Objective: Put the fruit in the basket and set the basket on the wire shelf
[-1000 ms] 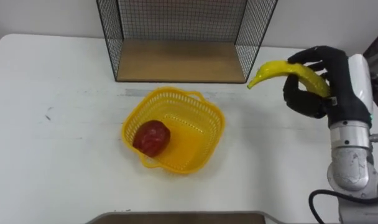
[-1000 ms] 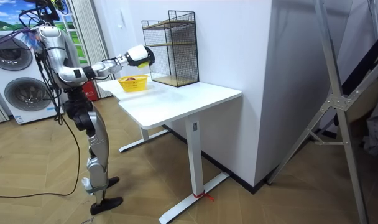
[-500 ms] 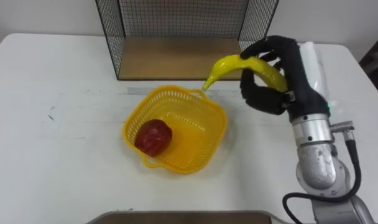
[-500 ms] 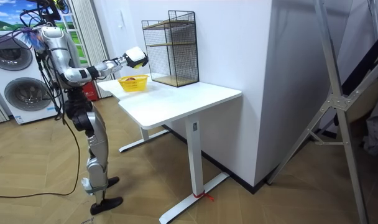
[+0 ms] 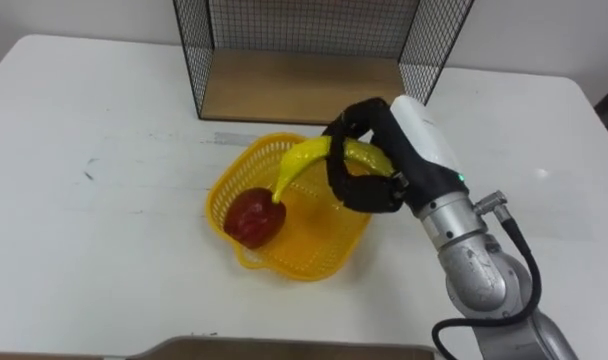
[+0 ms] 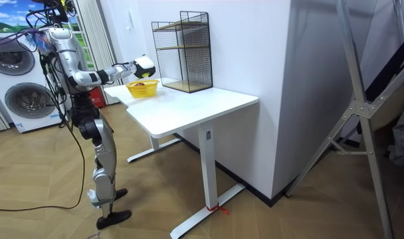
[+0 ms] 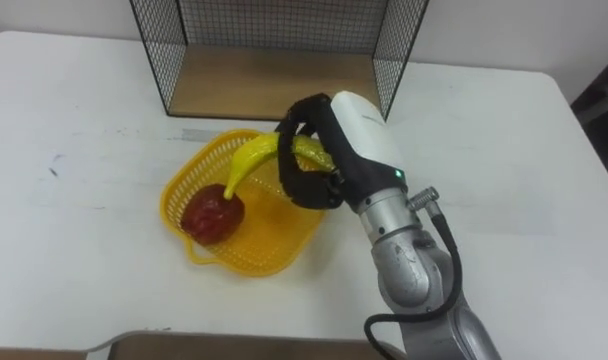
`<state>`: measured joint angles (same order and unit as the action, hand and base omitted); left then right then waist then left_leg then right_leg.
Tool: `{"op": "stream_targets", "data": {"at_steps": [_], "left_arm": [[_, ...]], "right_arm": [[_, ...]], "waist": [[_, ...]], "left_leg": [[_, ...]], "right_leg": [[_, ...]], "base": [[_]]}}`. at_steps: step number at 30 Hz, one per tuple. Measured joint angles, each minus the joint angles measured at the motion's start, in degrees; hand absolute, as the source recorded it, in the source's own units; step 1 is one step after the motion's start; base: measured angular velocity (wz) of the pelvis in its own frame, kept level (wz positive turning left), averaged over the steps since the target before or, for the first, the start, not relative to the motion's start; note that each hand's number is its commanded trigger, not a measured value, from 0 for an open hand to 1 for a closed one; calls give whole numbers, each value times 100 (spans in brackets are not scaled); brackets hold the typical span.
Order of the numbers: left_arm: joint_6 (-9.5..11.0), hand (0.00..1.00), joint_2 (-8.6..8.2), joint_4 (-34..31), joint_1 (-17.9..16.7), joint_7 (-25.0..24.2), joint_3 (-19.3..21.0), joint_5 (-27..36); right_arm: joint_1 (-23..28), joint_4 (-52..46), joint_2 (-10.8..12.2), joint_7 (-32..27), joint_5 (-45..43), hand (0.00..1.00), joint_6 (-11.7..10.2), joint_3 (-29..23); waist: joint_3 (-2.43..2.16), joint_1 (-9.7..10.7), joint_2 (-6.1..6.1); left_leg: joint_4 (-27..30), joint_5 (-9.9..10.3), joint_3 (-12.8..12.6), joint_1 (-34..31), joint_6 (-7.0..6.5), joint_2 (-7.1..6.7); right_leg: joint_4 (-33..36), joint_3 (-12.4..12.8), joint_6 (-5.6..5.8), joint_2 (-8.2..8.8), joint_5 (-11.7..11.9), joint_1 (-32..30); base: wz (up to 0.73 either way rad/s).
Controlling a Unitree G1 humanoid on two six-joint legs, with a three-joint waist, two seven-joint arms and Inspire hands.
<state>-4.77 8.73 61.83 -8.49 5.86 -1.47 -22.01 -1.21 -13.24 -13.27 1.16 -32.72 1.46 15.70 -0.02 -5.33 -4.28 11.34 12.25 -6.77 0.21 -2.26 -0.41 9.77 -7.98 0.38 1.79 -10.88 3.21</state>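
A yellow plastic basket sits on the white table in front of the wire shelf. A red apple lies in the basket's left half. My right hand hovers over the basket's right side, shut on a yellow banana. The banana's tip points down toward the apple. In the room view I stand at the table's end with my right arm stretched out over the basket.
The wire shelf has a wooden base board and an open front facing the basket. White table surface spreads left and right of the basket. A brown edge shows at the bottom.
My right hand has carried the banana leftward and down, from beside the shelf's right corner to above the basket. The banana now tilts tip-down. The view has shifted slightly.
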Motion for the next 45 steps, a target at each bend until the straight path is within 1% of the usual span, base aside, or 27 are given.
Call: {"op": "stream_targets", "data": {"at_steps": [1, 9, 12, 17, 20, 26, 34, 36, 40, 42, 45], "left_arm": [[0, 0, 3, 0, 6, 0, 0, 0], [3, 0, 5, 2, 24, 13, 0, 7], [7, 0, 5, 12, 14, 31, 0, 146], [13, 0, 3, 130, -8, 139, -1, 409], [13, 0, 2, 130, -19, 139, -2, 458], [23, 0, 2, 115, -56, 139, -3, 458], [27, 0, 2, 112, -30, 144, -47, 469], [28, 0, 2, 114, -72, 144, -46, 534], [107, 0, 2, 108, -100, 150, -20, 601], [121, 0, 0, 115, -112, 184, 5, 852], [153, 0, -53, 118, -156, 282, 82, 1275]], "right_arm": [[0, -10, 0, 41, -24, 0, 1, 1], [1, -26, 4, 153, -97, 0, 40, 1], [3, -26, 5, 154, -124, 0, 71, 0], [4, -26, 6, 167, -130, 0, 76, -4], [4, -26, 18, 220, -138, 0, 105, -5], [4, -24, 167, 222, -121, 0, 106, -5], [136, 205, 190, 216, 82, 0, 105, -10], [178, 205, 190, 216, 135, 0, 105, -19], [187, 205, 192, 145, 322, 0, 102, -163], [189, 205, 193, 24, 595, 0, 101, -206], [240, 205, 220, -174, 920, 0, 57, -358]], "waist": [[-2, 0, -4], [0, 3, -1], [7, 18, 10], [32, 33, 47], [41, 27, 60], [42, 28, 63], [44, 49, 70], [44, 52, 72], [35, 65, 93], [30, 108, 108], [36, 155, 157]], "left_leg": [[4, 0, 0, -14, 0, -4], [3, -1, 27, -17, 0, -3], [4, -1, 41, -7, -1, -6], [5, -1, 60, 7, -2, -6], [7, -2, 66, 12, -3, -5], [9, -2, 67, 15, -3, -3], [9, -2, 90, 29, -3, -10], [9, -2, 94, 30, -3, -13], [21, -2, 105, 31, -3, -21], [27, -2, 133, 34, -3, -24], [41, -2, 150, 50, -4, -29]], "right_leg": [[0, 1, 0, 0, 0, -17], [-4, 13, 0, 7, 0, -20], [-5, 3, 0, 10, 0, -5], [-8, 3, 0, 9, 0, 16], [-8, 2, 0, 8, 0, 23], [-7, -3, 0, 8, 0, 26], [-14, -21, 0, 9, 0, 57], [-14, -23, 0, 8, 0, 63], [-14, -21, 0, 13, 0, 74], [-13, -36, 0, 19, 0, 91], [-14, -40, 0, 23, 0, 122]], "base": [[0], [0], [0], [0], [0], [0], [0], [0], [1], [7], [3]]}}
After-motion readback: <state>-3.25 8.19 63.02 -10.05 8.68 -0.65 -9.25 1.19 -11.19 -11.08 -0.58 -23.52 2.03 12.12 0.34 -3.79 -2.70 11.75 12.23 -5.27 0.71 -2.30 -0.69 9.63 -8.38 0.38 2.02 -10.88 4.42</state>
